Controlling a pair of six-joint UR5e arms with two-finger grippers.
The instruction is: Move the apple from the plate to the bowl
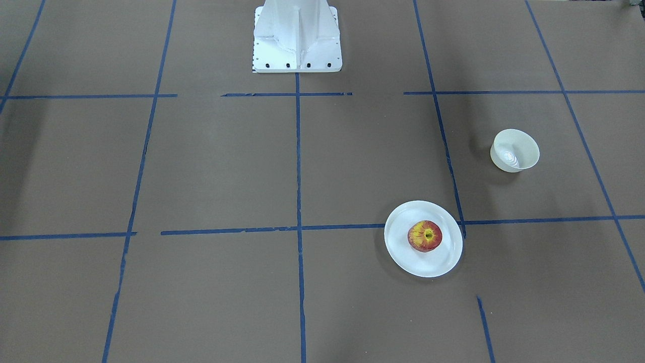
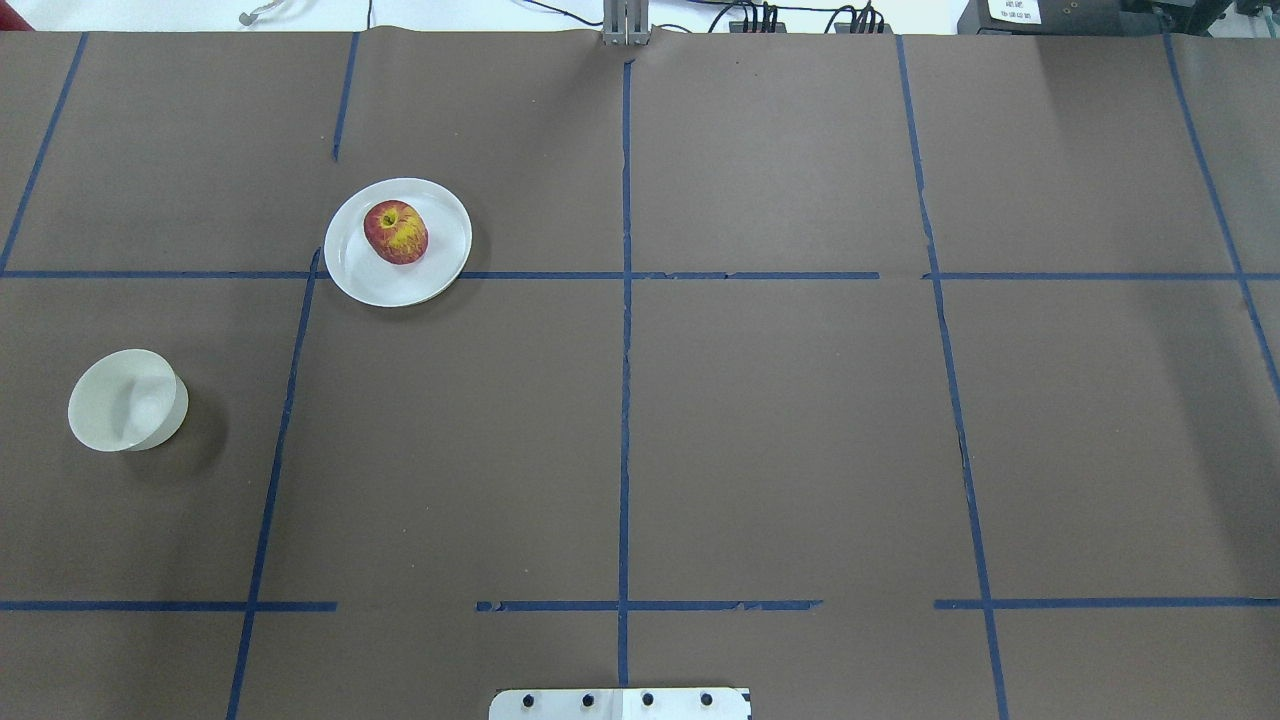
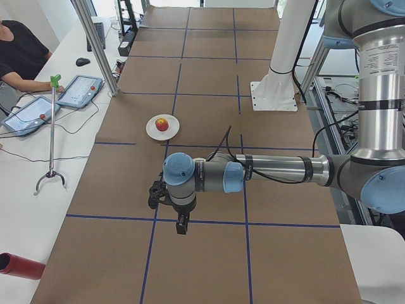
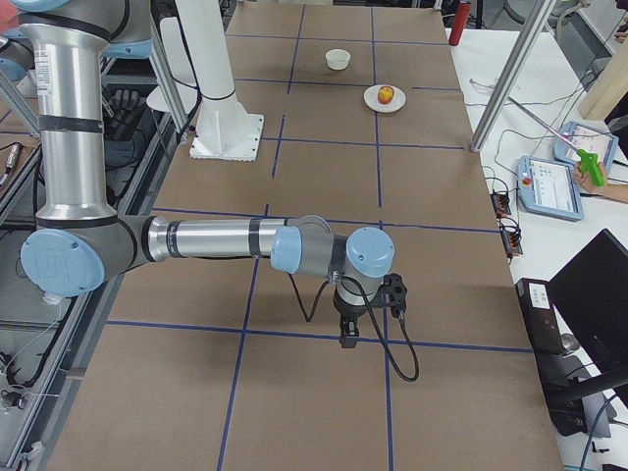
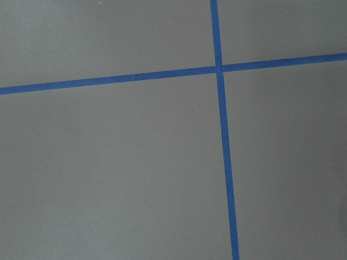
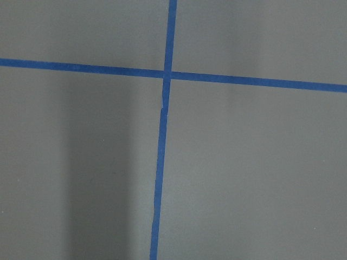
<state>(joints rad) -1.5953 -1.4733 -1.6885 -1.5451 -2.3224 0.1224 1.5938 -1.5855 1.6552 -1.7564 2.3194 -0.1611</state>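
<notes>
The red and yellow apple sits on the white plate, also in the overhead view, apple on plate. The small white bowl stands empty and apart from the plate, at the left of the overhead view. My left gripper shows only in the exterior left view, hanging over bare table well short of the plate. My right gripper shows only in the exterior right view, far from the apple and bowl. I cannot tell whether either is open or shut.
The brown table is crossed by blue tape lines. The robot's white base stands at the table's middle edge. A person, tablets and a grabber stick are on the side bench. Both wrist views show only table and tape.
</notes>
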